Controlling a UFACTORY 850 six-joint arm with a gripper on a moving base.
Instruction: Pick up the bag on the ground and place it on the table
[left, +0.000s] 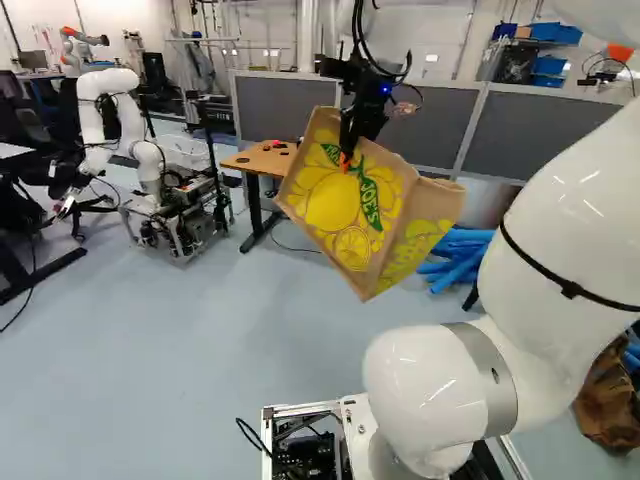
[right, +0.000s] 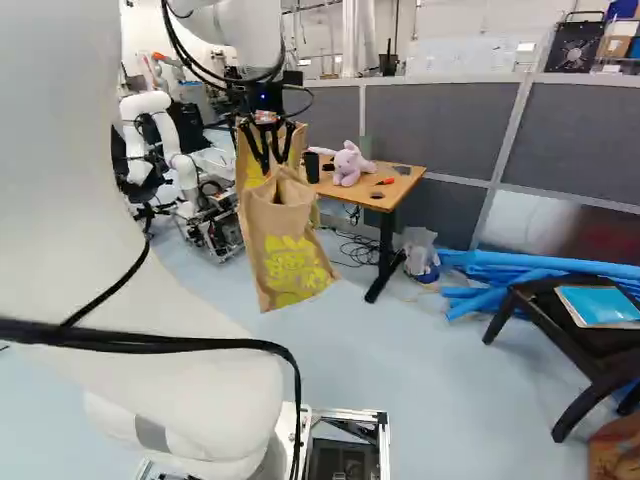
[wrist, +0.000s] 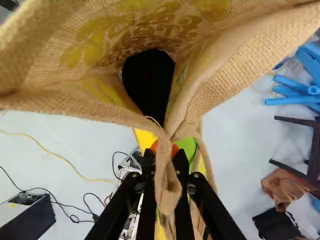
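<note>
We see the gripper (right: 273, 168) pinching a fold of the bag (left: 335, 205) at its rim, one finger on each side. Bag hangs tilted in the air, off the floor (left: 250, 340), mouth gaping toward the wrist camera. In the right base view we note the wooden table (right: 403, 188) beyond, bearing a pink plush toy (right: 348, 165) and a black cup (right: 312, 167).

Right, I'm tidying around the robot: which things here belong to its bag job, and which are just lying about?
Job:
printed bag, held in the jaws
wooden table, probably its destination

Lying about:
plush toy on that table
blue tubes on the floor
blue book on the stool
</note>
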